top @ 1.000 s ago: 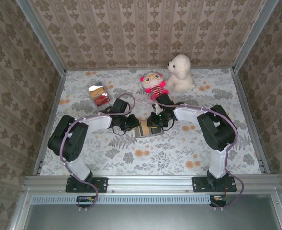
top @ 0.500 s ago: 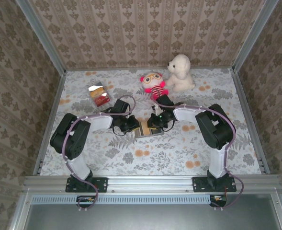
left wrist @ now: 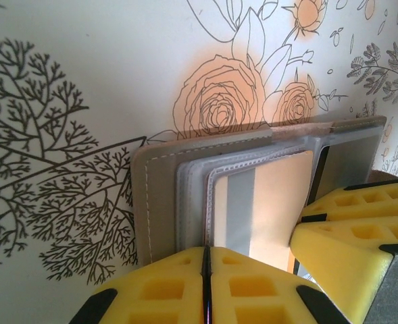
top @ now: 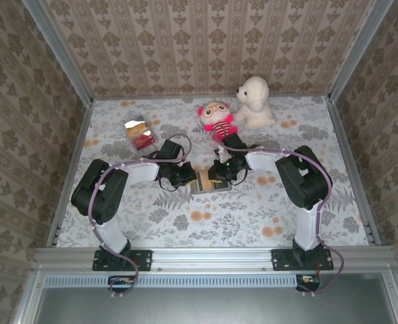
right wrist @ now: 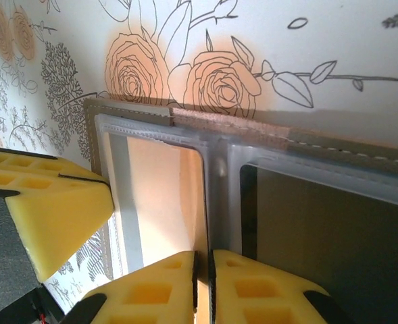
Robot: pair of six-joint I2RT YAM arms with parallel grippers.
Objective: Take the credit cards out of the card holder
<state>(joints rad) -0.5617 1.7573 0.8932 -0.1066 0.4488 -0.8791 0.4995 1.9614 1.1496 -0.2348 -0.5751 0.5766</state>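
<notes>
You see the thin grey two-leaf card holder (top: 204,183) lying open mid-table (top: 253,216), a gold-brown card (left wrist: 280,202) in its clear sleeve. Your left gripper (left wrist: 205,280) at its 9 o'clock is clenched at its edge and right gripper is clenched near its crease; loose shiny cards (top: 139,133) lie at 10 o'clock

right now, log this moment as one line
card holder: open flat | left gripper: shut at its edge | right gripper: shut near its crease | pale card: not yet out | grip: unclear
</notes>
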